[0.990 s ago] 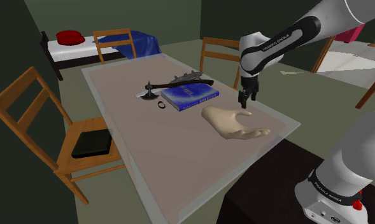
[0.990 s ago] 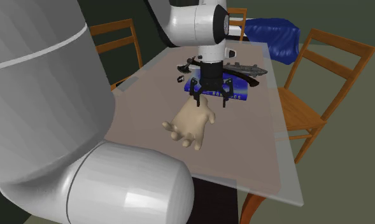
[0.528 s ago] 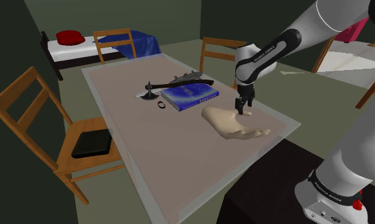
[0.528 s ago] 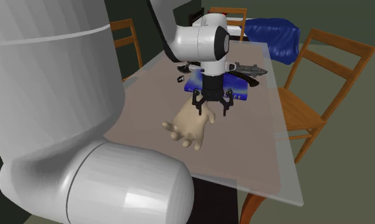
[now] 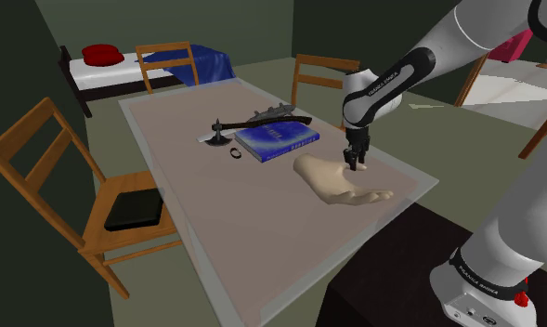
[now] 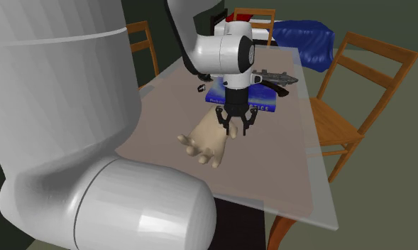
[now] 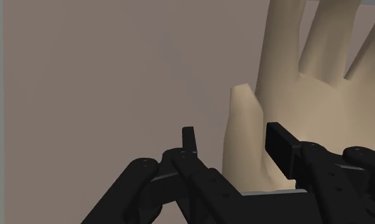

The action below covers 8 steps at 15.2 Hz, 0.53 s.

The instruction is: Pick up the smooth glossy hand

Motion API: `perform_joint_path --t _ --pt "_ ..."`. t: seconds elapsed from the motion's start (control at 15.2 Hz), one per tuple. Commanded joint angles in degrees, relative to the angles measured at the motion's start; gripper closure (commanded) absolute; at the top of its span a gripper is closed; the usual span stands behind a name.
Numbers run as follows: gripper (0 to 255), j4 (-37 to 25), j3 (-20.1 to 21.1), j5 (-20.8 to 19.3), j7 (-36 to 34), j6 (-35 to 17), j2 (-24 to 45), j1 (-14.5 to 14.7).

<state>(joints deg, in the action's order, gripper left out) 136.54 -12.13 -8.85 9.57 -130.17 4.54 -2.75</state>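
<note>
The gripper has been lowered to the beige hand, which lies right of centre on the table. Its fingers are held apart astride the thumb; closing and lifting are left.

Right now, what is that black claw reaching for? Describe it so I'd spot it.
Find the pinkish table. Past the blue book, toward the robot's stand, lies a model hand. It alone is pale beige; its neighbours are dark.
</note>
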Motion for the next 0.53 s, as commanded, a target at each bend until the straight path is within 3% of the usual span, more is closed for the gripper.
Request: perform_joint_path --t 0.0,0.46 --pt "255 -0.07 0.01 0.03 -0.04 -0.19 0.13 0.01" --pt "255 -0.33 0.00 -0.12 0.00 1.37 -1.18 0.04"
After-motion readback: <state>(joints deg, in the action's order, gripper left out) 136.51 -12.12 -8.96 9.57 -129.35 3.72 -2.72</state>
